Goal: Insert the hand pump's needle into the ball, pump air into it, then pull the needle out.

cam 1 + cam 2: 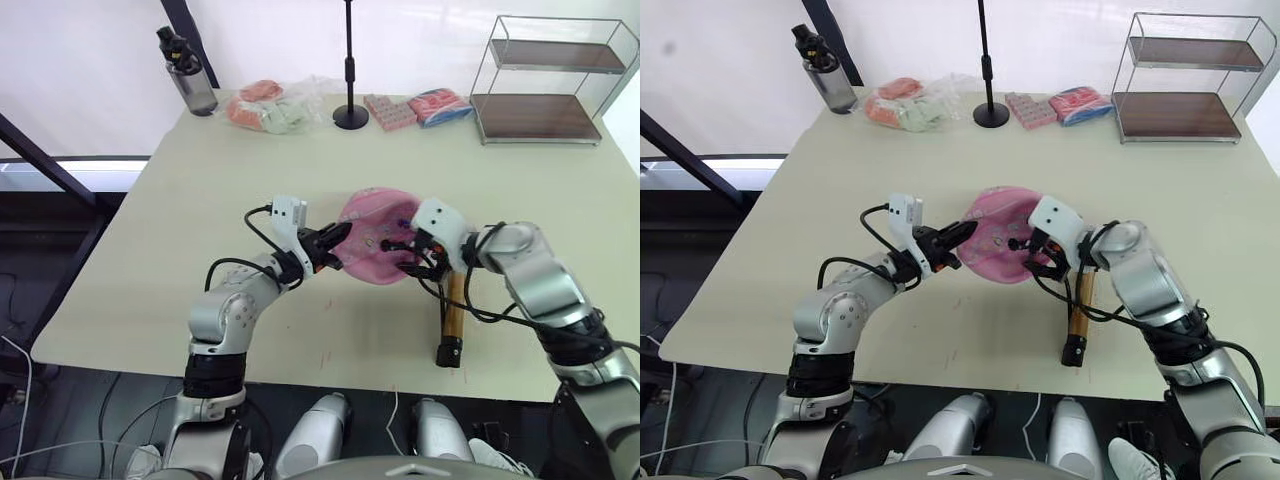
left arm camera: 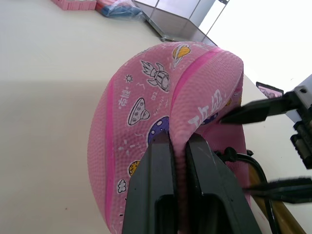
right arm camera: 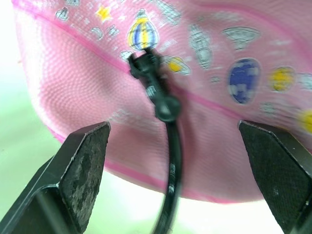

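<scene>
The pink ball (image 1: 372, 232), a flattish disc with printed rockets and planets, is held tilted above the table. My left gripper (image 2: 178, 139) is shut on a fold of its rim. The bronze hand pump (image 1: 452, 312) lies on the table just right of the ball. Its black hose (image 3: 171, 146) runs up to a black end fitting (image 3: 146, 68) pressed against the ball's skin. The needle is hidden where that fitting meets the ball. My right gripper (image 3: 174, 127) stands open at the ball's right side, its fingers either side of the hose and not touching it.
Along the table's far edge stand a dark bottle (image 1: 190, 75), a clear bag of soft things (image 1: 270, 105), a black stand base (image 1: 350, 115), pink packets (image 1: 390, 110), a red-blue packet (image 1: 440, 104) and a wire shelf (image 1: 550, 85).
</scene>
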You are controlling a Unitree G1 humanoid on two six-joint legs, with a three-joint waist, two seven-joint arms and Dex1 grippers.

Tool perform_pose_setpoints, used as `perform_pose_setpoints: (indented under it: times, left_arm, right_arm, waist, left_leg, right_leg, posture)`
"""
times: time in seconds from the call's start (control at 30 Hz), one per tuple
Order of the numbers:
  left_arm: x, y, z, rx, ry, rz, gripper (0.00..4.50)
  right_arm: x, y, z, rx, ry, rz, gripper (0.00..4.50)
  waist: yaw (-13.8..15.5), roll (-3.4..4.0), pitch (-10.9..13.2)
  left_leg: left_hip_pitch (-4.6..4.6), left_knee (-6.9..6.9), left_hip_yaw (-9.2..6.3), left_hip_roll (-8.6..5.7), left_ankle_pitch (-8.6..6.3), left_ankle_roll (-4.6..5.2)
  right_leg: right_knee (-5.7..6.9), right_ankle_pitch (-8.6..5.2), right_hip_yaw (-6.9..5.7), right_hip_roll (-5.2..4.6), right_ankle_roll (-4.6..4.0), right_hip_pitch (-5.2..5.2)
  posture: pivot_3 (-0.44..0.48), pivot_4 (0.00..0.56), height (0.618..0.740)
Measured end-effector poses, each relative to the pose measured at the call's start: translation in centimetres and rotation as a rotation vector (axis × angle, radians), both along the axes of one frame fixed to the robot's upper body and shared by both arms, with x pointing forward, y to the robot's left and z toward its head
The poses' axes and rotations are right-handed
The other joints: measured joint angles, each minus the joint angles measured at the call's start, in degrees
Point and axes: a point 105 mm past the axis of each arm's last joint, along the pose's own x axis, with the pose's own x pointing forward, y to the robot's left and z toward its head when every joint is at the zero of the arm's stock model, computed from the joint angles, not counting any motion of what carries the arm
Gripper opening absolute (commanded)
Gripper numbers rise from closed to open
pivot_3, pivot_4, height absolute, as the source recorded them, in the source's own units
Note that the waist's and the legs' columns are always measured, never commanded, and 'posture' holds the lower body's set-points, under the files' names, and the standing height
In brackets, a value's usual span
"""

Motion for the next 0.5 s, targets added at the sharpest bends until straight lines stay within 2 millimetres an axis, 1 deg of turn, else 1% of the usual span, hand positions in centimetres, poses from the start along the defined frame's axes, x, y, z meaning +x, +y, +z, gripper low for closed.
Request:
perform_pose_setpoints:
  times: [0.07, 0.17, 0.27, 0.47, 0.5]
  left_arm:
    - [0.0, 0.0, 0.0, 0.003, -0.003, -0.004, 0.00]
    - [0.1, -0.1, 0.1, 0.014, -0.009, -0.009, 0.00]
    - [0.2, -0.1, 0.1, 0.024, -0.015, -0.010, 0.00]
    - [0.3, -0.4, 0.1, 0.039, -0.021, -0.019, 0.00]
    - [0.3, -0.5, 0.3, 0.048, -0.029, -0.026, 0.00]
  right_arm:
    - [-0.5, -0.8, 0.3, 0.043, -0.016, -0.009, 4.43]
    - [-1.6, -2.0, 0.9, 0.138, -0.055, -0.020, 4.43]
    - [-2.8, -2.9, 0.4, 0.197, -0.038, -0.028, 4.43]
    - [-3.8, -4.2, 0.2, 0.283, -0.028, -0.034, 4.43]
    - [-5.0, -5.3, 0.1, 0.321, -0.026, -0.021, 4.43]
  waist:
    - [-0.07, 0.00, 0.00]
    - [-0.04, 0.00, 0.01]
    - [-0.10, 0.00, 0.01]
    - [0.04, 0.01, 0.02]
    - [-0.01, 0.03, 0.02]
  left_leg:
    - [-0.05, 0.07, 0.03, 0.00, 0.00, 0.00]
    - [-0.10, 0.15, 0.01, 0.00, 0.00, 0.01]
    - [-0.11, 0.23, 0.01, 0.00, 0.00, 0.01]
    - [-0.16, 0.36, -0.06, 0.00, 0.00, 0.01]
    - [-0.23, 0.45, -0.08, 0.00, 0.00, 0.02]
  right_leg:
    - [0.02, 0.00, 0.01, 0.00, 0.00, -0.02]
    - [0.03, 0.00, -0.01, 0.01, 0.01, -0.04]
    - [0.09, 0.01, -0.01, 0.01, 0.00, -0.04]
    - [0.12, 0.02, -0.10, 0.02, 0.00, -0.01]
    - [0.12, 0.02, -0.14, 0.02, 0.00, 0.00]
  posture:
    - [0.000, 0.150, 0.736]
    - [0.000, 0.150, 0.736]
    - [0.000, 0.150, 0.736]
    - [0.000, 0.150, 0.736]
    - [0.000, 0.150, 0.736]
